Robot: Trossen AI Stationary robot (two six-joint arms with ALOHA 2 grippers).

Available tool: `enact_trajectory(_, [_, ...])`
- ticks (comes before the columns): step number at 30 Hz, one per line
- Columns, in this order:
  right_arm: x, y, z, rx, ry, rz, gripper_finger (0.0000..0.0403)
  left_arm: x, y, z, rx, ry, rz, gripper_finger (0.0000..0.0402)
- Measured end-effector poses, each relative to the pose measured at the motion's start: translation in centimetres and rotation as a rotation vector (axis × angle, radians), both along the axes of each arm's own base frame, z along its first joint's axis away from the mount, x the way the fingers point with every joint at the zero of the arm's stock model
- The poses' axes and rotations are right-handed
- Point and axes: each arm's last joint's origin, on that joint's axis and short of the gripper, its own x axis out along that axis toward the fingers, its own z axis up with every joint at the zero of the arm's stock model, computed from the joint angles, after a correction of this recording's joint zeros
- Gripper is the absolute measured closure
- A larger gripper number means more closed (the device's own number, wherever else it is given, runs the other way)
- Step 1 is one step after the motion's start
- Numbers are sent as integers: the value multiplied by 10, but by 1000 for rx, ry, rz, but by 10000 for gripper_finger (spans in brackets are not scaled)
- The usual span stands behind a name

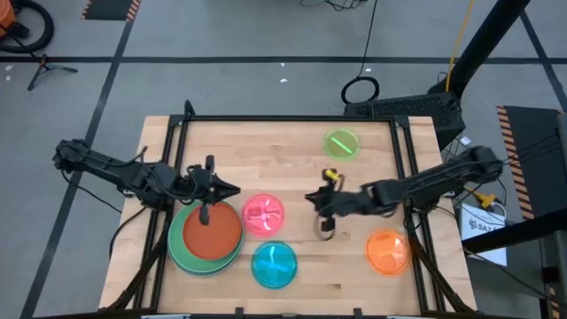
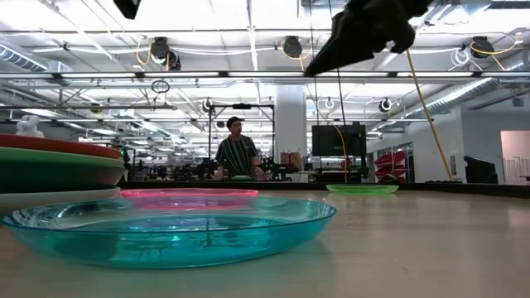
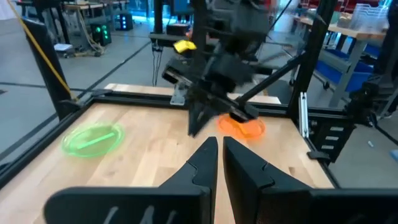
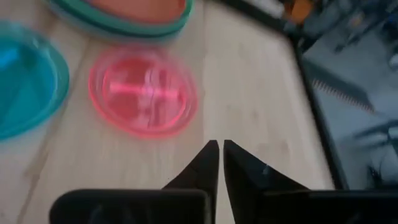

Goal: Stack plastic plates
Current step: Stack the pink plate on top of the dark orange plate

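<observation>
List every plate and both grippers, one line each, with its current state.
Stack of large plates: piled at the table's left, red-orange plate on top.
Pink plate: flat, alone, beside the stack.
Cyan plate: flat, alone, near the front edge.
Lime plate: flat, alone, far side.
Orange plate: flat, alone, right side.
Left gripper: shut, empty, above the stack.
Right gripper: shut, empty, mid-table.

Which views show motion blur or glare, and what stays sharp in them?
Left wrist view: the right arm is smeared by motion, while the lime plate stays fairly crisp. Right wrist view: the pink plate and cyan plate look soft. Low view: ceiling lights glare brightly, and the near rim of the cyan plate is clear. High view: evenly lit, with no strong glare.
</observation>
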Motion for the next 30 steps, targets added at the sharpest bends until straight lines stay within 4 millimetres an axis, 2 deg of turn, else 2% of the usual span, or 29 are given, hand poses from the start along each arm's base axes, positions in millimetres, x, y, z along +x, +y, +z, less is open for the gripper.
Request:
enact_trajectory(8, [-55,-13,12,64,-362,207,393,40,-12,-21,8,36,4,371])
enact_trajectory(12, [-78,-18,13,56,-465,277,393,57,-12,-34,-29,58,70,371])
enact_trajectory(20, [-109,-24,18,61,-561,332,392,78,10,-56,-169,137,219,371])
enact_trajectory(30, [-129,-27,21,48,-531,366,392,98,46,-87,-319,240,334,371])
